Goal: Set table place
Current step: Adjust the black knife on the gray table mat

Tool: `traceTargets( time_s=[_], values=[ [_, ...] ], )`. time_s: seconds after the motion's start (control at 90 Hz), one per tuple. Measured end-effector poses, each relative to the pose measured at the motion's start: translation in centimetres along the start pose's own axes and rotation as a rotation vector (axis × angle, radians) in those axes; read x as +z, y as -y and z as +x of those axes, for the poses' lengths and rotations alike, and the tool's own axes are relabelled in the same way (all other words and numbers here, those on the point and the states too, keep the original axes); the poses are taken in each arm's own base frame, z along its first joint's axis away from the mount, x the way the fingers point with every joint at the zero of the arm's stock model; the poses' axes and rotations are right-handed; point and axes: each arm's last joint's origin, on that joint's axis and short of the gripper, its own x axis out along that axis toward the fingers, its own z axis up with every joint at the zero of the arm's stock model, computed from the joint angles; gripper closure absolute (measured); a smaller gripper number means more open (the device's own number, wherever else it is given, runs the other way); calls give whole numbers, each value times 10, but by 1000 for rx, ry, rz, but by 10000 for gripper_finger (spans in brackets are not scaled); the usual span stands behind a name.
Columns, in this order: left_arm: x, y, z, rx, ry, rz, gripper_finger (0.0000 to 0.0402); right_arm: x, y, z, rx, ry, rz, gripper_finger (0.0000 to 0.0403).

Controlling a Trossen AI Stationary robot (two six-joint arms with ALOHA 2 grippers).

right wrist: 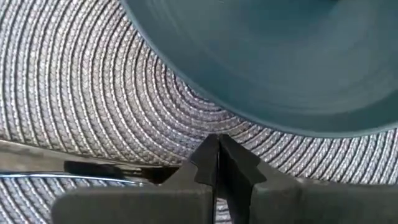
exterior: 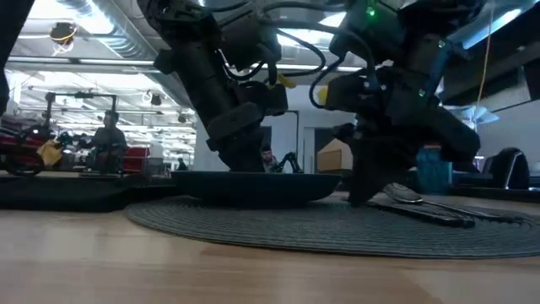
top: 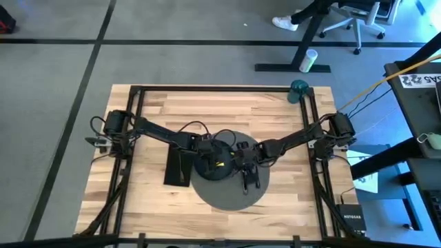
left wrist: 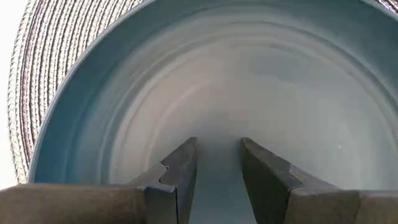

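Black napkin (top: 178, 166) lies flat on the pale tabletop (top: 151, 103), just left of the round grey placemat (top: 227, 196). On the placemat sits the dark blue-grey plate (left wrist: 124, 93), and my left claw (left wrist: 216, 180) hangs low over its bowl with the fingers parted and nothing between them. Right of the plate, my right claw (right wrist: 217, 163) is down at the woven mat with its fingers pressed together, empty. Metal cutlery (exterior: 422, 203) rests on the placemat beside it. At the far right corner stands the teal cup (top: 299, 88).
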Motion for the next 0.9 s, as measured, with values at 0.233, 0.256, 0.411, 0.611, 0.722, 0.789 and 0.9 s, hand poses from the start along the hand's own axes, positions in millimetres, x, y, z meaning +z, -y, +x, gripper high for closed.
traceTargets(
  time_s=[0.233,0.256,0.411,0.611,0.722,0.789,0.9],
  values=[
    [0,0,0,0,0,0,295,-2,0,0,-2,-22,-2,403],
    [0,0,0,0,0,0,295,-2,0,-1,-1,-26,-2,403],
    [0,0,0,0,-1,0,295,-3,0,-1,-1,-35,-3,403],
    [0,0,0,0,-1,1,295,-3,0,-1,-2,-36,-3,403],
    [0,0,0,0,-1,0,295,-3,0,-1,-16,-37,-4,403],
    [0,0,0,0,-1,1,295,-3,0,-1,-17,-33,-4,403],
    [0,1,0,-1,-1,1,295,-3,0,-1,-20,-30,-4,403]
  ],
)
